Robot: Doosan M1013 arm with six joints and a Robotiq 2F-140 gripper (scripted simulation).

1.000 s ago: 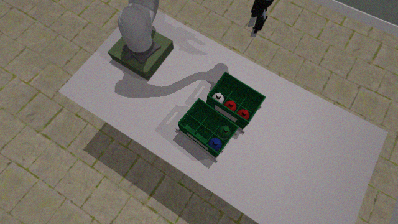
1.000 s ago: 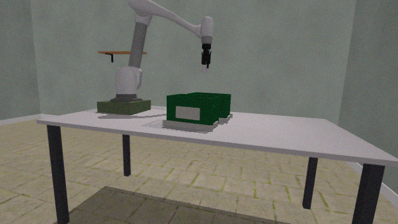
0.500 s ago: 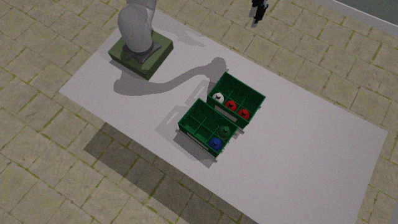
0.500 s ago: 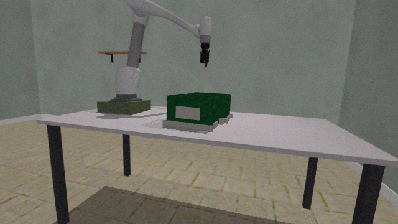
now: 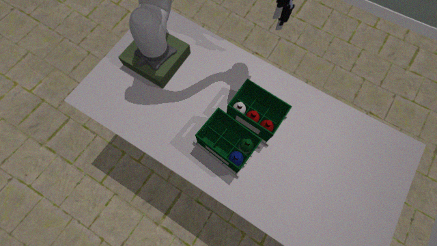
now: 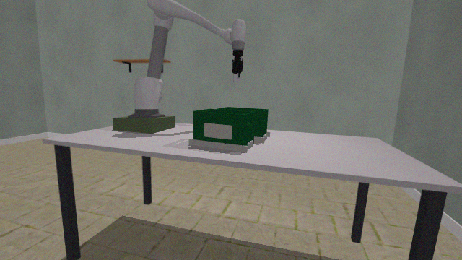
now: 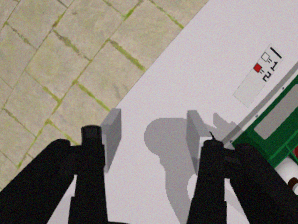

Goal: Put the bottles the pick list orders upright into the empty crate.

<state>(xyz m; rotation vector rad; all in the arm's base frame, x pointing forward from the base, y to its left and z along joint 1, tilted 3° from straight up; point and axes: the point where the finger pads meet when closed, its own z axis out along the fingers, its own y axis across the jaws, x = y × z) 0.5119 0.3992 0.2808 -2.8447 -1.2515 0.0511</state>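
Pale desk (image 5: 324, 154) (image 6: 307, 152) (image 7: 165, 95) spans the frame; at upper right of the top view, the pincer (image 5: 277, 21) (image 6: 237, 80) (image 7: 154, 124) hangs partly spread, gripping nothing, touching nothing.

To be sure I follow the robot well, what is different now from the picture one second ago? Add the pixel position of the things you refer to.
The gripper (image 5: 278, 20) (image 6: 236, 79) (image 7: 154, 124) has shifted slightly, toward the top view's upper edge. Nothing was grasped or released. The crates (image 5: 270, 93) (image 6: 249, 126) (image 7: 272, 142) and bottles (image 5: 252, 117) (image 7: 287, 170) stayed.
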